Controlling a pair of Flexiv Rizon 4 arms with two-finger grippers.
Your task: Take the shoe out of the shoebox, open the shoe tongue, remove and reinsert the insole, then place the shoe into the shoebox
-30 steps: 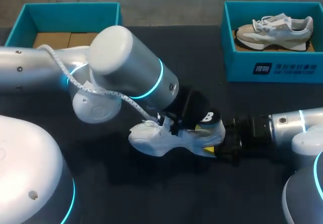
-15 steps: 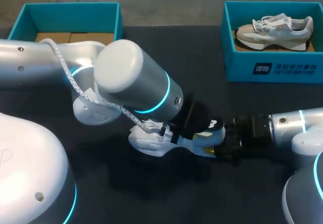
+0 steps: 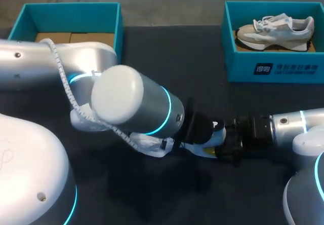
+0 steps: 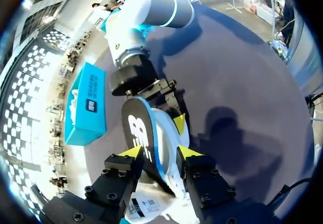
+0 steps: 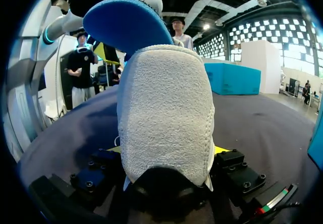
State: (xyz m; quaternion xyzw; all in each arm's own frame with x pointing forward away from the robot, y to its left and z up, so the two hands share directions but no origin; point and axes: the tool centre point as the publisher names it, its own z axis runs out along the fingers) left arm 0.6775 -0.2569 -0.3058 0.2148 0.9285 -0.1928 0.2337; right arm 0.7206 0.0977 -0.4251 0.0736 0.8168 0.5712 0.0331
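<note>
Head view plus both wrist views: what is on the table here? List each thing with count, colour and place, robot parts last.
table: one, black, under everything.
left shoebox: one, teal, far left.
right shoebox: one, teal, far right.
beige shoe: one, beige and white, inside right shoebox.
white shoe: one, white, mid-table.
insole: one, black top, blue underside, sticking out of white shoe.
left gripper: one, yellow tips, shut on insole.
right gripper: one, yellow tips, shut on white shoe's heel.

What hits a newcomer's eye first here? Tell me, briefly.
The white shoe at mid-table, between both arms, its heel clamped in the right gripper. A black-and-blue insole juts from it at the left gripper. A second shoe lies in the far-right teal shoebox.
</note>
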